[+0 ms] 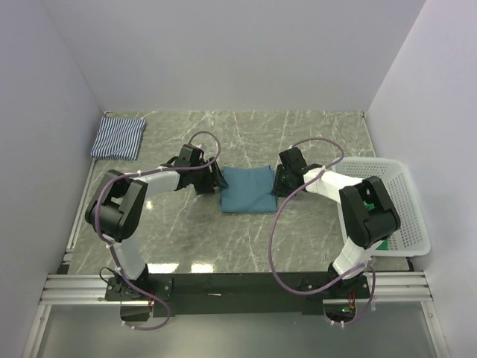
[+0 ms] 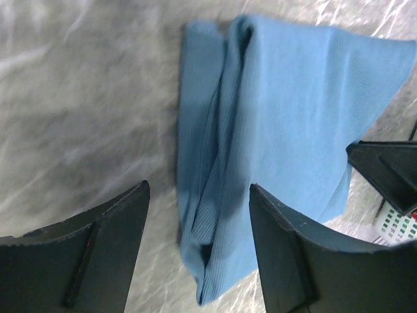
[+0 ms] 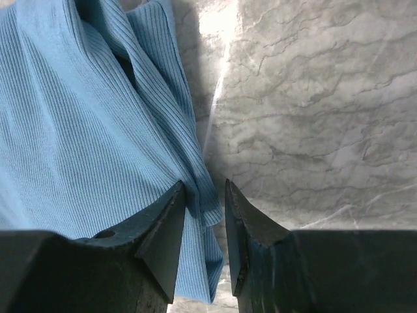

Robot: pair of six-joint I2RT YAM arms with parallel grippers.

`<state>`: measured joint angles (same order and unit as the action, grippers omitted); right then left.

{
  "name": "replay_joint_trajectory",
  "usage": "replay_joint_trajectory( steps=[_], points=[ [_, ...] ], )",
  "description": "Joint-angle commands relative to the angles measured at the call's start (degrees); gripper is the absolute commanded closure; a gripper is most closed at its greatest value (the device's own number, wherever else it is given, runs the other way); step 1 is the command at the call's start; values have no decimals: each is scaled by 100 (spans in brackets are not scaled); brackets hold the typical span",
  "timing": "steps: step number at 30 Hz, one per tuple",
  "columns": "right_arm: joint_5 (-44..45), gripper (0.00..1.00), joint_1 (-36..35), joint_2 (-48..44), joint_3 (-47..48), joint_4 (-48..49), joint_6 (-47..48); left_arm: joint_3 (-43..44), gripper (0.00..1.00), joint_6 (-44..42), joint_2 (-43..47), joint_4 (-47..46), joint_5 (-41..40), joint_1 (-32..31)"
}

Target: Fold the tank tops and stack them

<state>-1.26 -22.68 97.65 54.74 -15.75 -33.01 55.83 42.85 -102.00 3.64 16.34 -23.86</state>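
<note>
The teal top (image 1: pixel 248 190) is lying folded into a rough rectangle at the middle of the table (image 1: pixel 313 142), between the two arms. It is being approached from both sides at once, presumably so that the soft cloth can be handled evenly and not dragged askew. The left gripper (image 2: pixel 199 189) is being held spread wide over the top's left edge, one finger over bare table and the other over the cloth. The bunched edge is thus lying between the fingers without being squeezed, and this is judged a stance for closing on that edge. The right gripper (image 3: pixel 203 186) is being held at the opposite edge with its fingers only narrowly parted and the ribbed hem lying in the gap. A sliver of space is showing beside the cloth, so the hem is being judged as not firmly pinched. The striped top (image 1: pixel 118 138) is lying folded in the far left corner, well apart from the arms, probably so that it is kept clear of the working area and can be used as the base of the stack. The basket (image 1: pixel 406 186) is standing at the right edge, and only a scrap of the green top (image 1: pixel 384 243) is showing in it behind the right arm. The task is therefore being judged as roughly midway.
</note>
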Motion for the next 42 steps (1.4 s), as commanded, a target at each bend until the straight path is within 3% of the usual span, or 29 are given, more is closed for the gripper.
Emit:
replay_joint_trajectory(
  steps=[1,9,16,20,24,26,31,32,42],
  points=[
    [135,63,88,132,-7,-25,111,156,31,-251,-443,198,-122,-75],
    [-94,64,185,202,89,-34,146,375,35,-75,-918,585,-816,-417],
    [-173,64,202,237,168,-34,164,481,46,21,-1077,445,-562,-681],
    [-243,64,211,237,195,-7,138,560,62,101,-1024,401,-412,-726],
    [-296,64,220,202,247,-7,146,919,90,31,-1024,794,-491,-840],
    [-305,63,220,176,291,-51,172,1252,99,-48,-1059,1059,-780,-927],
    [-252,59,211,-307,450,-305,181,2122,100,-337,-1120,2190,-1921,-945],
    [-244,52,220,-725,545,-463,173,2681,100,-521,-1312,2846,-2898,-911],
    [-428,48,202,-1845,274,-596,190,4251,100,-1401,-1833,4092,-4709,-410]
  ],
)
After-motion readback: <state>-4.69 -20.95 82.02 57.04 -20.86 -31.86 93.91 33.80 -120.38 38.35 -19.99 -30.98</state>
